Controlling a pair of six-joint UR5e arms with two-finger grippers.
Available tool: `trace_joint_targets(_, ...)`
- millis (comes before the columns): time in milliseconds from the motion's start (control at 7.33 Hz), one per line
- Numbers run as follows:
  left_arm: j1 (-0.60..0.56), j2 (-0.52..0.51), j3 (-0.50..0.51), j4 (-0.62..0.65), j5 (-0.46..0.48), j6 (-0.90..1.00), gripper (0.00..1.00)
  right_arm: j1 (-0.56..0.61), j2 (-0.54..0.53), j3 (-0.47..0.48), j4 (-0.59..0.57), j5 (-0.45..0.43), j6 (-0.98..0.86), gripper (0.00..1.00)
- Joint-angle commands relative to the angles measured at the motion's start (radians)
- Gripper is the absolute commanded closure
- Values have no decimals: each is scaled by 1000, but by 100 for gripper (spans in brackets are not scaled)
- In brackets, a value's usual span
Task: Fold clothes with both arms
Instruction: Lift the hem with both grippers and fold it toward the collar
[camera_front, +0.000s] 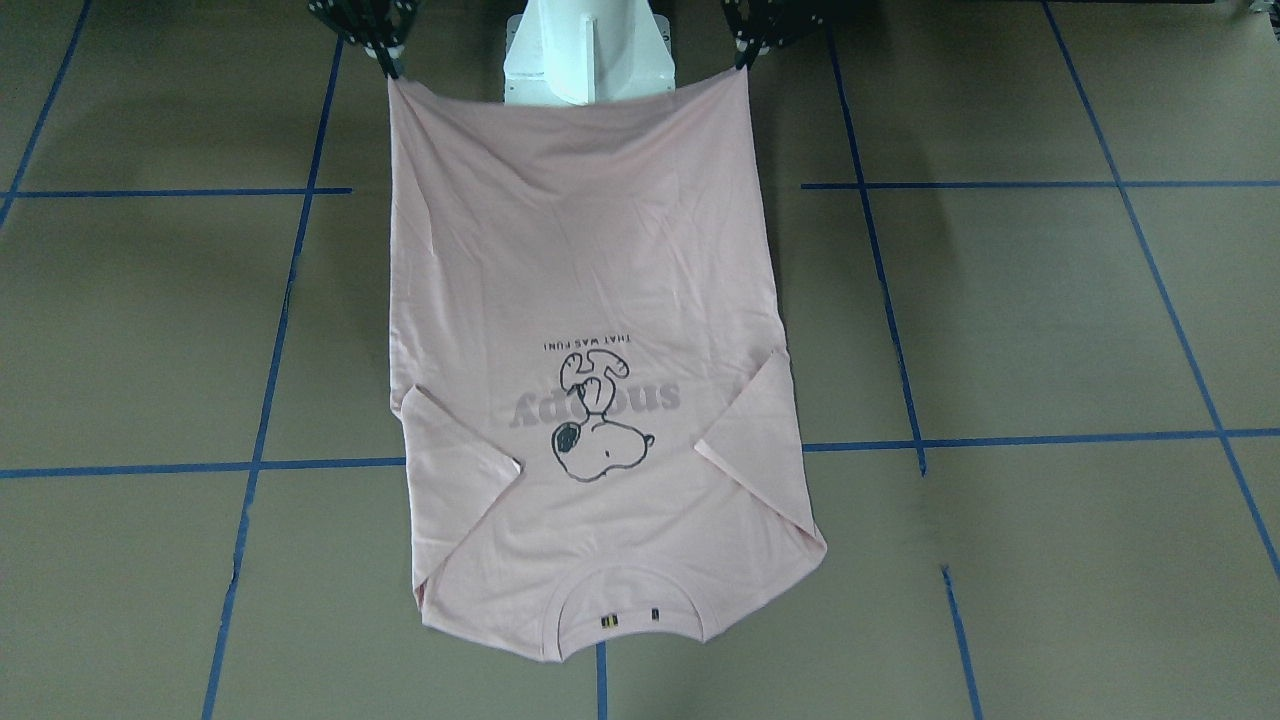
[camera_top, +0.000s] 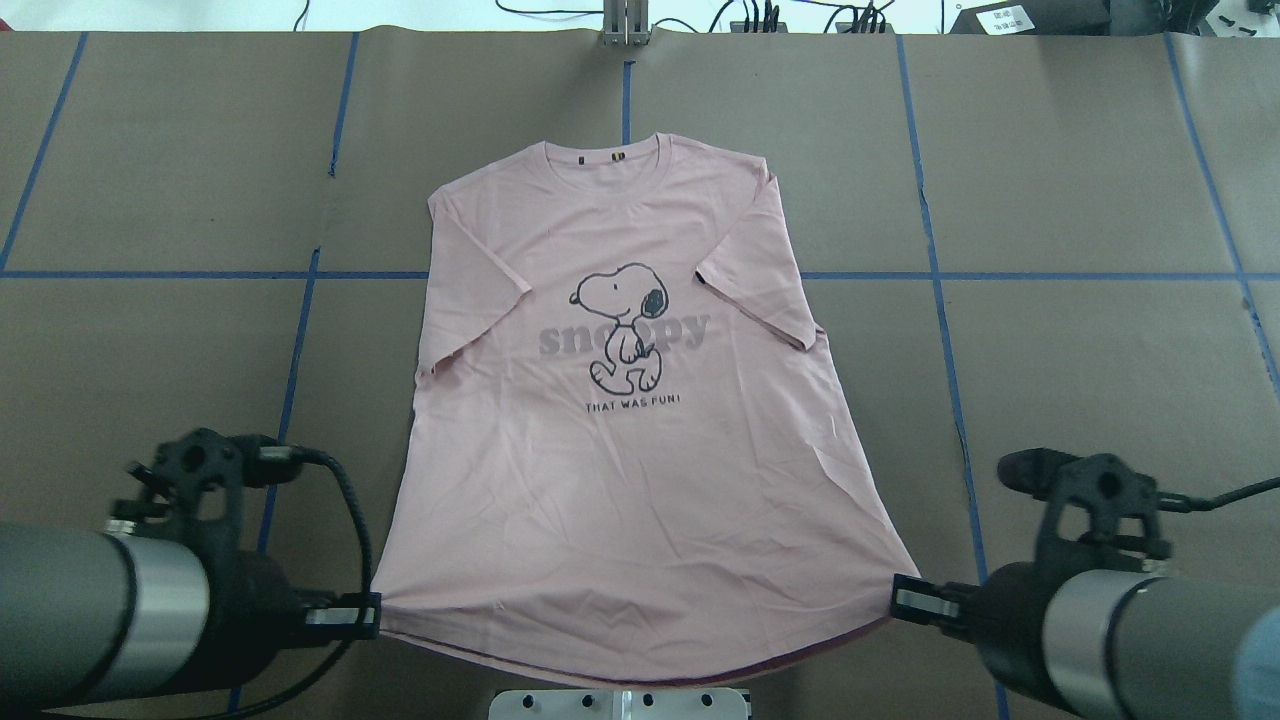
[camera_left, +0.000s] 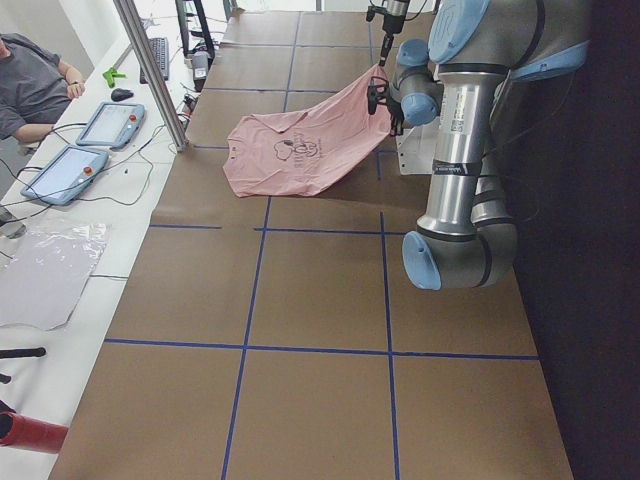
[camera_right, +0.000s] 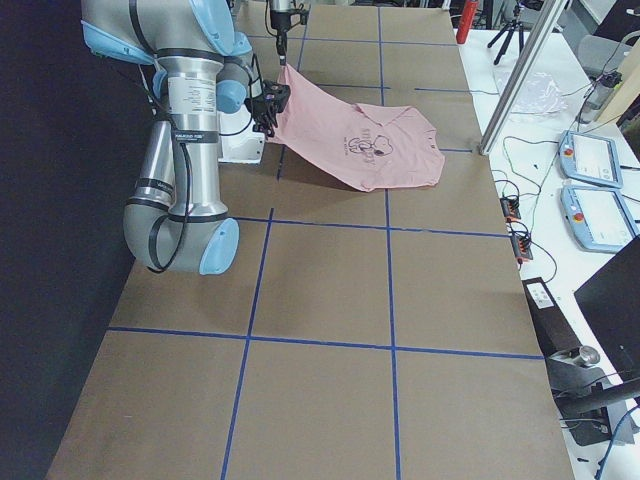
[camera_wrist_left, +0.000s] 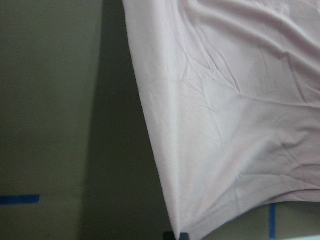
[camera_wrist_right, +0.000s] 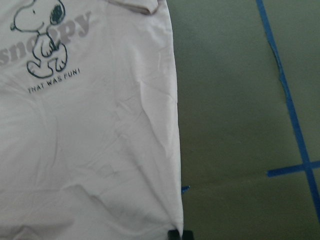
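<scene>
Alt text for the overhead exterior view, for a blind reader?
Pale pink T-shirt, cartoon dog print up, on the brown table, collar away from the robot. The left gripper and right gripper each pinch a hem corner, hem taut between them.

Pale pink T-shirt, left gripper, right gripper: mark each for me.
Pale pink short-sleeved T-shirt (camera_top: 640, 480): overhead view, plain front below the lettering.
Black two-finger left gripper (camera_top: 372, 615): overhead view, fingertips at hem corner.
Black two-finger right gripper (camera_top: 898, 597): overhead view, fingertips at hem corner.

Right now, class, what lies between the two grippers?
Only the T-shirt, its hem stretched from the left gripper to the right gripper, each pinching a corner. The overhead view shows it.
</scene>
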Motion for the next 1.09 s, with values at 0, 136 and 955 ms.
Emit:
trace_joint_targets(0, -139, -132, -122, 195, -153, 2, 100, 64, 24, 107, -102, 117, -27, 100)
trace_joint_targets(136, -141, -133, -102, 197, -152, 41, 100, 75, 24, 101, -105, 117, -34, 100)
trace_joint_targets(955, -453, -272, 465, 43, -98, 445, 100, 499, 439, -522, -84, 168, -386, 100)
